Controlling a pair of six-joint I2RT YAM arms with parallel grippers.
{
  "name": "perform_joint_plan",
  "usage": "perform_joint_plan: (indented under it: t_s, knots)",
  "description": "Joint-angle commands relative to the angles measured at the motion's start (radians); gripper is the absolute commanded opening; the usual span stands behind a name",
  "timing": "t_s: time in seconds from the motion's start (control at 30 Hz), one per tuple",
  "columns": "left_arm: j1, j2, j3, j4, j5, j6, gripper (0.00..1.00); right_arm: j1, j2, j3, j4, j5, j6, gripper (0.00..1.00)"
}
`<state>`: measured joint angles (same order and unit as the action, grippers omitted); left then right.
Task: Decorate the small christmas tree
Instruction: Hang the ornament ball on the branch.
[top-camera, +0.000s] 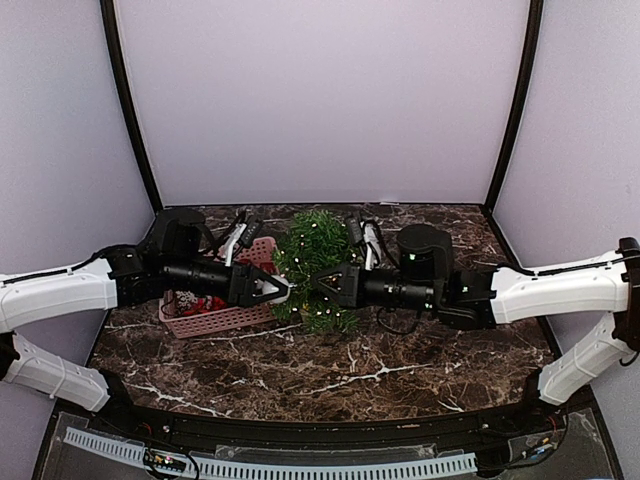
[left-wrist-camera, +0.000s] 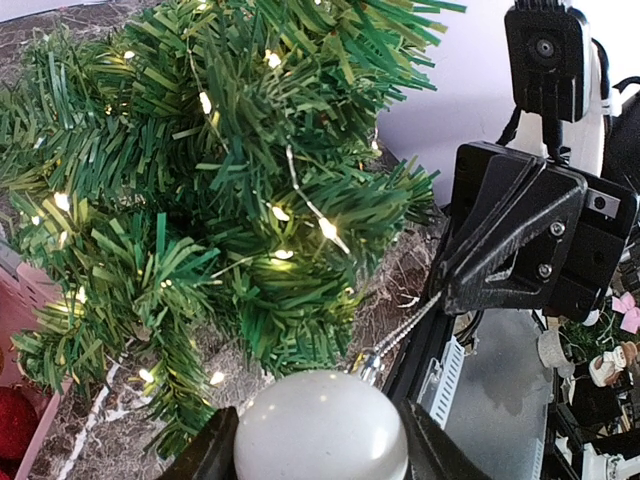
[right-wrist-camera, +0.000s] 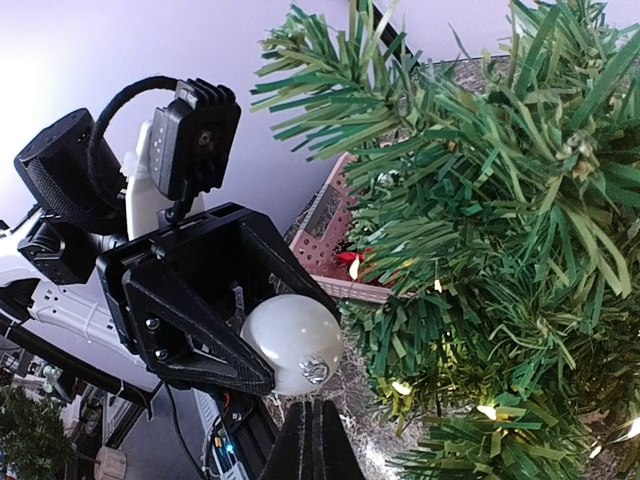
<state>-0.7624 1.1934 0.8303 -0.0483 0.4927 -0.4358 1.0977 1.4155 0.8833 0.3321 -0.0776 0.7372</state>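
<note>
The small christmas tree (top-camera: 315, 262), green with lit warm fairy lights, stands mid-table between the two arms; its pot is hidden. Its branches fill the left wrist view (left-wrist-camera: 200, 200) and the right wrist view (right-wrist-camera: 490, 260). My left gripper (top-camera: 272, 290) is closed on a white ball ornament (left-wrist-camera: 320, 425), with a finger on each side. A thin silver cord (left-wrist-camera: 405, 330) runs from the ball's cap to my right gripper (top-camera: 322, 285), which is shut on the cord. In the right wrist view the ball (right-wrist-camera: 285, 335) sits just above my shut right gripper (right-wrist-camera: 315, 415), beside the lower branches.
A pink perforated basket (top-camera: 215, 320) with red ornaments lies left of the tree, under the left arm, and shows behind the ball as a pink basket (right-wrist-camera: 325, 235). Dark marble tabletop (top-camera: 330, 375); white walls with black posts enclose the back and sides.
</note>
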Motion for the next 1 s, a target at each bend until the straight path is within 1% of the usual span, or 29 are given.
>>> perform_joint_plan:
  t_s: [0.0, 0.3, 0.4, 0.73, 0.97]
  knots:
    - [0.000, -0.005, -0.034, 0.075, -0.012, -0.037, 0.38, 0.020, 0.000, -0.015, 0.008, 0.034, 0.011, 0.00]
    - [0.000, -0.011, -0.079, 0.169, -0.019, -0.101, 0.38, 0.033, 0.031, -0.002, -0.027, 0.044, 0.020, 0.00]
    - [0.000, -0.014, -0.089, 0.185, 0.001, -0.113, 0.38, 0.034, 0.033, -0.010, -0.031, 0.057, 0.026, 0.00]
    - [-0.001, -0.007, -0.109, 0.219, 0.027, -0.133, 0.38, 0.037, 0.006, -0.019, -0.022, 0.075, 0.030, 0.00]
    - [0.000, 0.004, -0.107, 0.239, 0.025, -0.130, 0.38, 0.037, -0.034, -0.044, -0.024, 0.122, 0.040, 0.00]
